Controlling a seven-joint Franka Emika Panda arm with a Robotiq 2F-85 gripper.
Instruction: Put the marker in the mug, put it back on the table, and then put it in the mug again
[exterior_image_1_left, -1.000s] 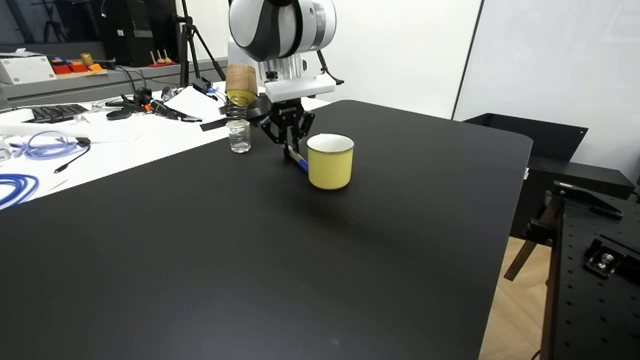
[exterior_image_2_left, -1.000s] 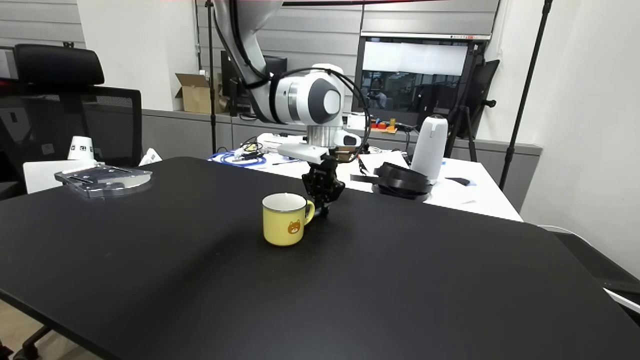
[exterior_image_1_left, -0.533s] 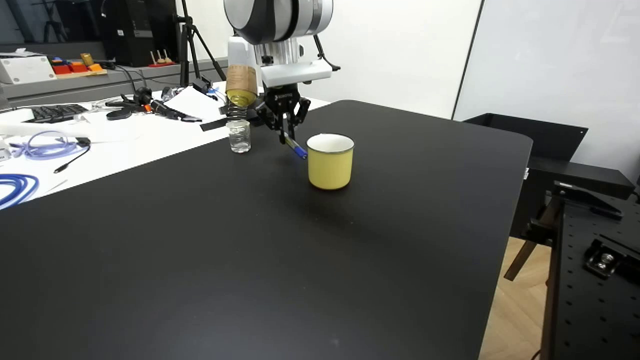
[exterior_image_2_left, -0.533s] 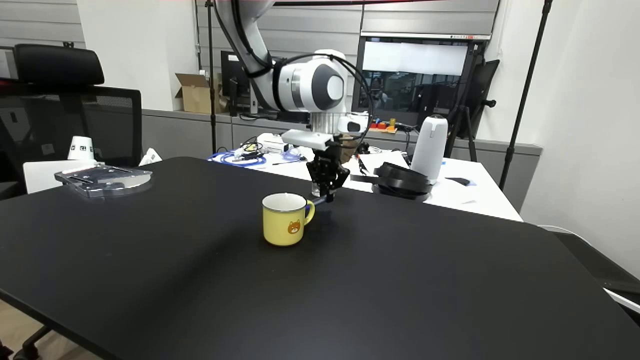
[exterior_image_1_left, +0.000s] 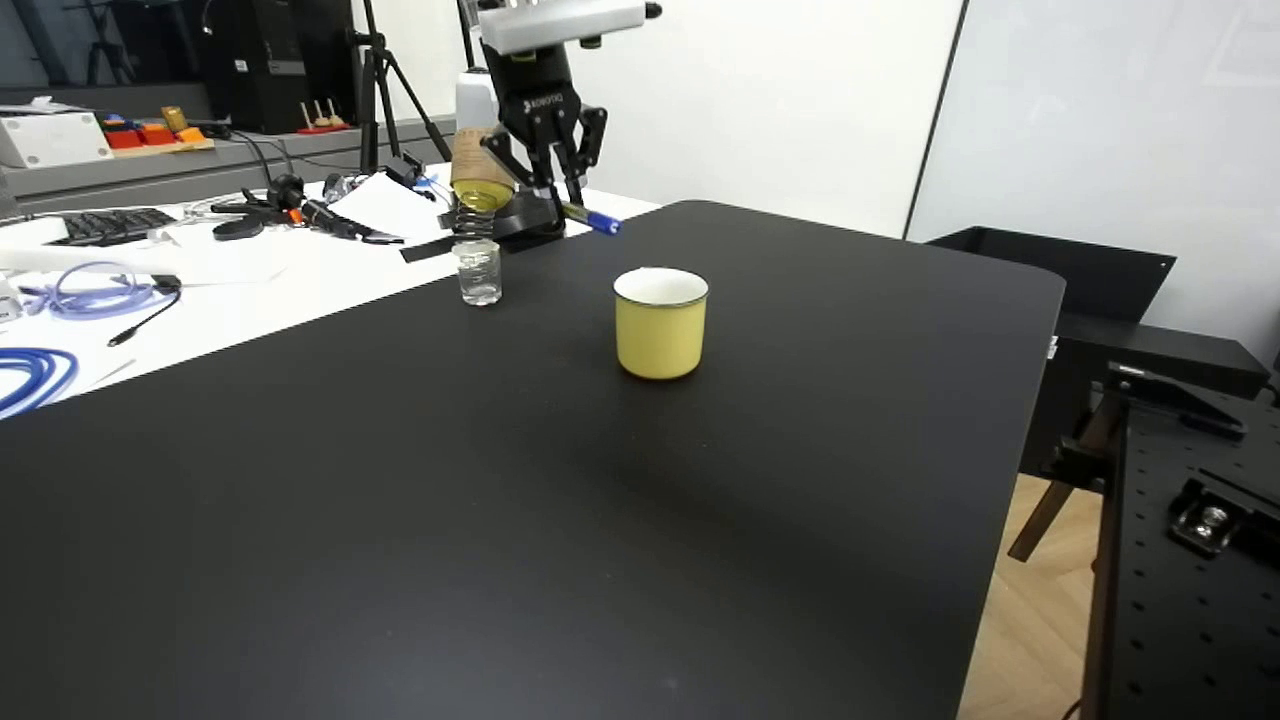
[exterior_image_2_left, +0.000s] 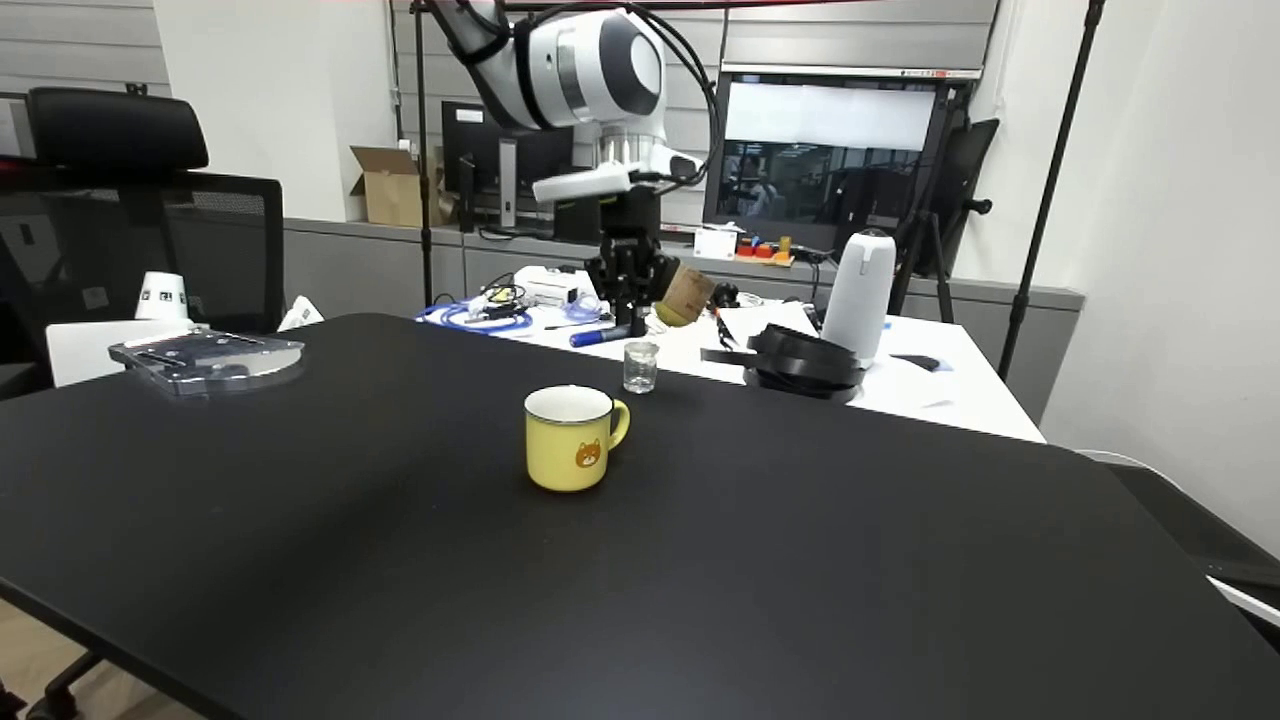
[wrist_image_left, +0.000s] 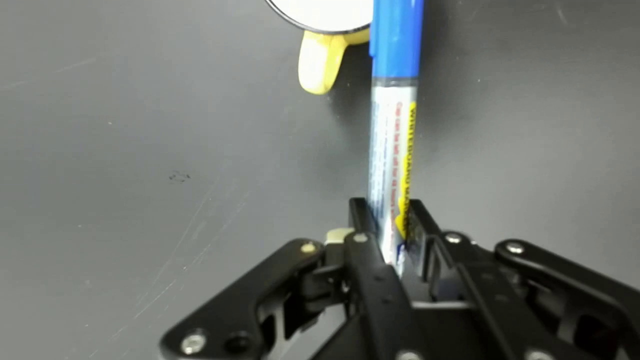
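Observation:
The pale-yellow mug (exterior_image_1_left: 660, 335) stands upright on the black table (exterior_image_1_left: 400, 520). It also shows in an exterior view with its handle (exterior_image_2_left: 566, 450), and its rim and handle (wrist_image_left: 320, 62) show at the top of the wrist view. My gripper (exterior_image_1_left: 562, 197) is shut on the marker (exterior_image_1_left: 598, 220) and holds it in the air, well above the table and back from the mug. In the wrist view the fingers (wrist_image_left: 387, 215) grip the pale barrel near one end, and the blue cap (wrist_image_left: 397, 40) points away, beside the mug's rim. The marker is tilted slightly, cap end outward (exterior_image_2_left: 598, 337).
A small clear glass stands near the table edge, close to my gripper. A clear plastic piece (exterior_image_2_left: 210, 358) lies at the table's far side. A cluttered white desk (exterior_image_1_left: 250, 290) adjoins the table.
My gripper has risen from the table beside the mug with the marker in it, lifting it up and back. The mug has not moved.

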